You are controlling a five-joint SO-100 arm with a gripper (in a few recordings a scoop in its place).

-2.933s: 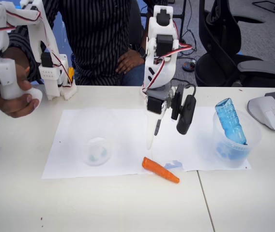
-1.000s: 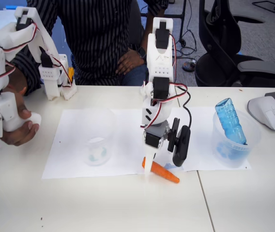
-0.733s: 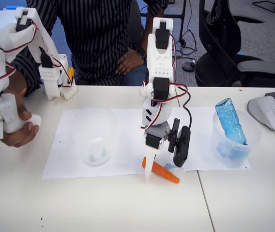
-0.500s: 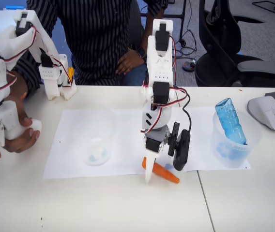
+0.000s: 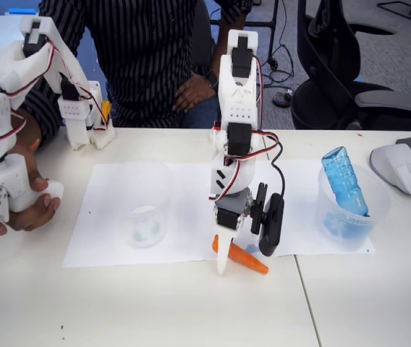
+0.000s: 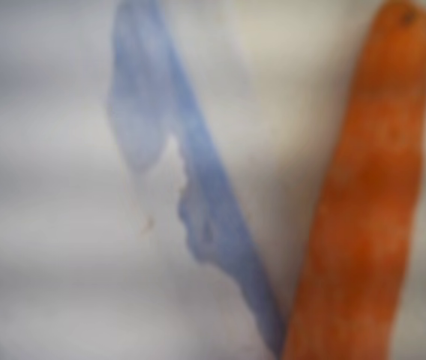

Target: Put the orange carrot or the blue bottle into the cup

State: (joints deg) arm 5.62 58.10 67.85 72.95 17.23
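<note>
The orange carrot (image 5: 250, 259) lies flat at the front edge of the white paper, thick end to the left; up close in the wrist view the carrot (image 6: 363, 187) runs along the right side. My gripper (image 5: 223, 257) points straight down over that thick end, its white finger touching the table on the carrot's near side, jaws apart. Left of it on the paper stands the clear cup (image 5: 129, 202), upright. At the right, the blue bottle (image 5: 344, 181) leans inside a frosted tub (image 5: 379, 206).
A white paper sheet (image 5: 184, 191) covers the table's middle, with a blue mark (image 6: 190, 187) beside the carrot. A grey mouse (image 5: 401, 166) lies at the far right. A person in a striped shirt sits behind the table.
My arm came down from above the paper until the gripper reached the carrot's thick end, and it sank slightly further in the last half second. Carrot, cup and bottle stayed put.
</note>
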